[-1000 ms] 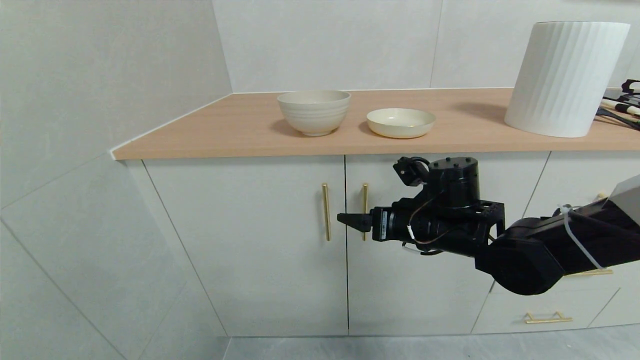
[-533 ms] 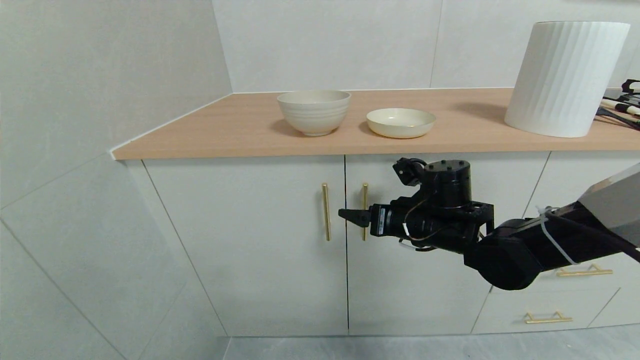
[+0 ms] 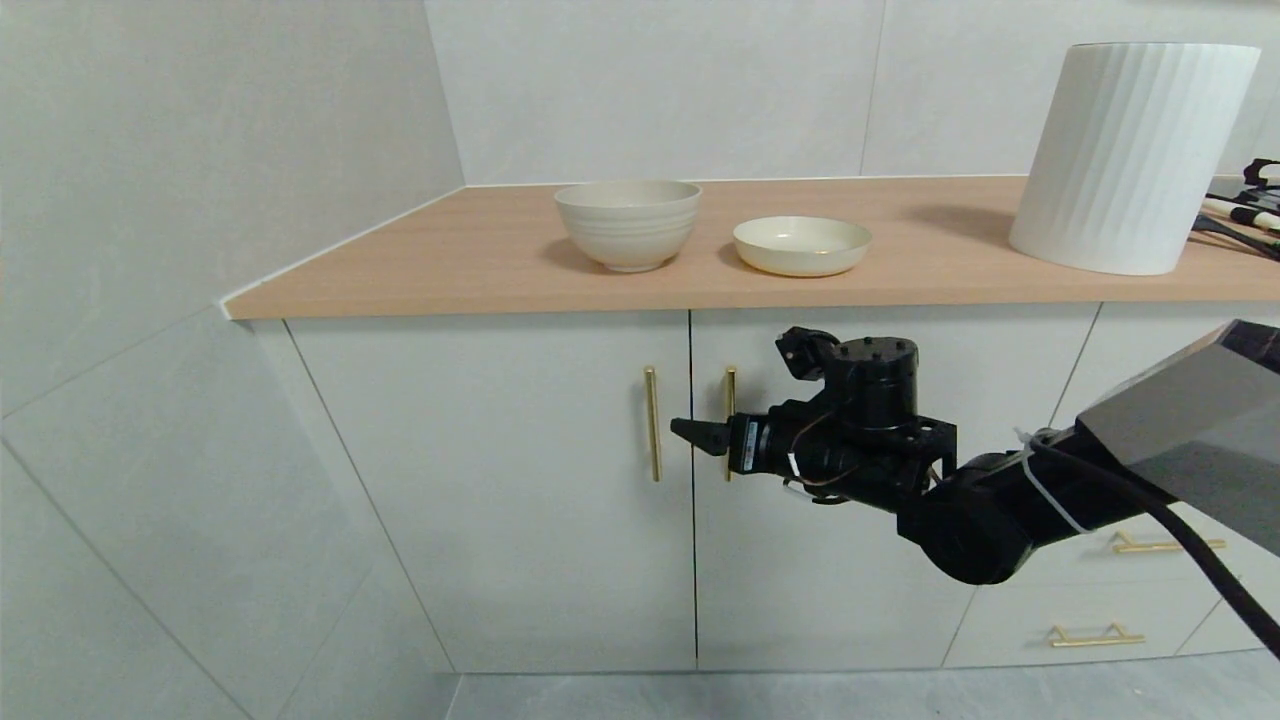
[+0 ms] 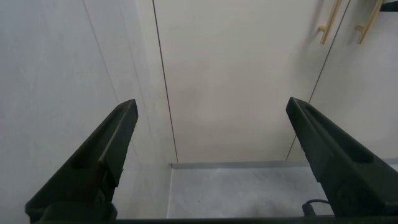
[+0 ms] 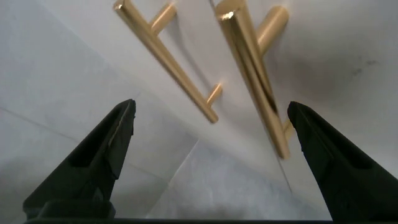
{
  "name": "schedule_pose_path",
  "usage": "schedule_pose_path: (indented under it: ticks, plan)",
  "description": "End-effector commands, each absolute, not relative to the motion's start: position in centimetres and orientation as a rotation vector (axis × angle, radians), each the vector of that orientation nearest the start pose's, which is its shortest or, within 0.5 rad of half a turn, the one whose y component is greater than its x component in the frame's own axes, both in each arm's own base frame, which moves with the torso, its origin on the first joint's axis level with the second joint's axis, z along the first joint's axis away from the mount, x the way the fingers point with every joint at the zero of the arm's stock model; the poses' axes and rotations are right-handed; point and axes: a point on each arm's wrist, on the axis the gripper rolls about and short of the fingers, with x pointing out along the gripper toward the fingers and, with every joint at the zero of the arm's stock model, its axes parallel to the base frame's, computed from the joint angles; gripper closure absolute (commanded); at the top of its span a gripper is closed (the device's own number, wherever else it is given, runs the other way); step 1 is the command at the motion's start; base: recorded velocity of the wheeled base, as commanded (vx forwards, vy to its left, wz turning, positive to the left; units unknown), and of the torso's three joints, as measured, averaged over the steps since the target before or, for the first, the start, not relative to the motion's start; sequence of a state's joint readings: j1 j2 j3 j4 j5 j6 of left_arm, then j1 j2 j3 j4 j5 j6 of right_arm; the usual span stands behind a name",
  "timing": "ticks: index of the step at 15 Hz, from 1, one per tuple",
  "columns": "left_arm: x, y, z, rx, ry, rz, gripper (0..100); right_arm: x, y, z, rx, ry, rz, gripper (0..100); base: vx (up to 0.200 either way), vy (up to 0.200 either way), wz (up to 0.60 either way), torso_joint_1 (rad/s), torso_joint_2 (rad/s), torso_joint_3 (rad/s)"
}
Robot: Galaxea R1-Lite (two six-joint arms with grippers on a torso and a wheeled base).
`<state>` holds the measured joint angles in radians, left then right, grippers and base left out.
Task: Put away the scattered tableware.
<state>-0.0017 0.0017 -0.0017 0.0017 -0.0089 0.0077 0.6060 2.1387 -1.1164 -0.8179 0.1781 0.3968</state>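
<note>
A cream ribbed bowl [image 3: 628, 222] and a shallow cream plate [image 3: 802, 245] stand side by side on the wooden countertop [image 3: 450, 270]. Below them are two pale cabinet doors with upright gold handles, the left handle [image 3: 651, 423] and the right handle [image 3: 730, 420]. My right gripper [image 3: 702, 437] hovers open just in front of the handles, level with their middle. In the right wrist view both handles lie between and beyond the fingers of the right gripper [image 5: 211, 162], the right handle [image 5: 255, 81] nearer. My left gripper [image 4: 211, 155] hangs open low before the cabinet front, holding nothing.
A tall white ribbed container [image 3: 1130, 155] stands at the counter's right, with dark utensils [image 3: 1240, 210] behind it. Drawers with gold pulls [image 3: 1095, 635] sit at the lower right. A tiled wall [image 3: 150, 300] closes off the left side. Grey floor [image 4: 236, 193] lies below the doors.
My right arm has pushed forward towards the cabinet doors, bringing the gripper closer to the gold handles. The bowl and the plate have not moved.
</note>
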Motion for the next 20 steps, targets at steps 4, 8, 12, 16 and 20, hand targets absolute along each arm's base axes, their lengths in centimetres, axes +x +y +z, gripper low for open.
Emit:
schedule_pose_path:
  ticks: [4,8,12,16,20]
  plan:
    - [-2.3,0.0,7.6,0.008,0.001,-0.011,0,34.2,24.4,11.9,0.362,0.343,0.737,0,0.0,0.0,0.0,0.0,0.0,0.0]
    - [-2.3,0.0,7.6,0.008,0.001,-0.011,0,34.1,24.8,11.8,0.379,0.342,0.747,0,0.0,0.0,0.0,0.0,0.0,0.0]
    - [-2.3,0.0,7.6,0.008,0.001,-0.011,0,33.6,25.1,12.2,0.411,0.332,0.766,0,0.0,0.0,0.0,0.0,0.0,0.0]
    - [-2.3,0.0,7.6,0.008,0.001,-0.011,0,33.4,25.2,12.2,0.412,0.319,0.774,0,0.0,0.0,0.0,0.0,0.0,0.0]
    - [-2.3,0.0,7.6,0.008,0.001,-0.011,0,32.3,25.1,12.8,0.412,0.317,0.797,0,0.0,0.0,0.0,0.0,0.0,0.0]
